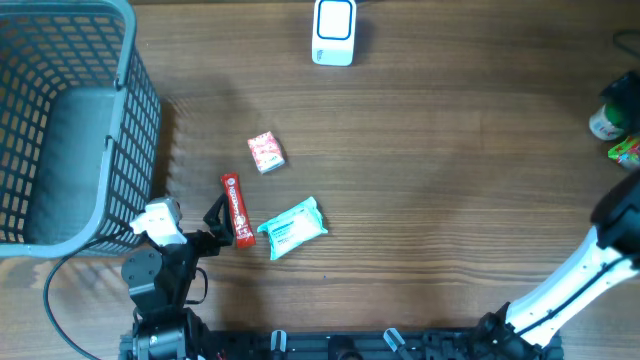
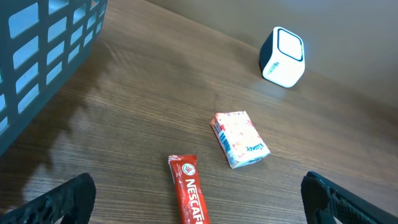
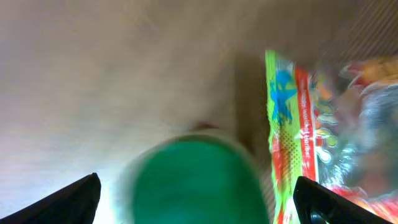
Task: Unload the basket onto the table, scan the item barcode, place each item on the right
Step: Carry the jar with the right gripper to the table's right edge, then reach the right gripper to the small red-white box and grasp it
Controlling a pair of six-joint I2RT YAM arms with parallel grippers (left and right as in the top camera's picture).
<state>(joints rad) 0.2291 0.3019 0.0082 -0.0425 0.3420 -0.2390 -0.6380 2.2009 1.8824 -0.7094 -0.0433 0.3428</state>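
Left gripper [image 1: 221,226] released, jaws wide, low beside the stick [image 1: 236,211]. Right gripper [image 3: 199,208] likewise spread, grasping nothing, over the green-capped bottle [image 3: 196,180] next to a candy bag [image 3: 298,118]; badly blurred there. Only overhead: bottle at the table's [image 1: 450,180] far right edge, well apart from the scanner [image 1: 334,32] at top centre; teal wipes [image 1: 292,228] just right of the stick; basket [image 1: 60,120] at left. Only from the left wrist: Nescafé print on the stick, box [image 2: 241,139] lying flat beyond it.

Red sachet [image 1: 236,211], teal packet [image 1: 292,228], white scanner [image 1: 334,32]
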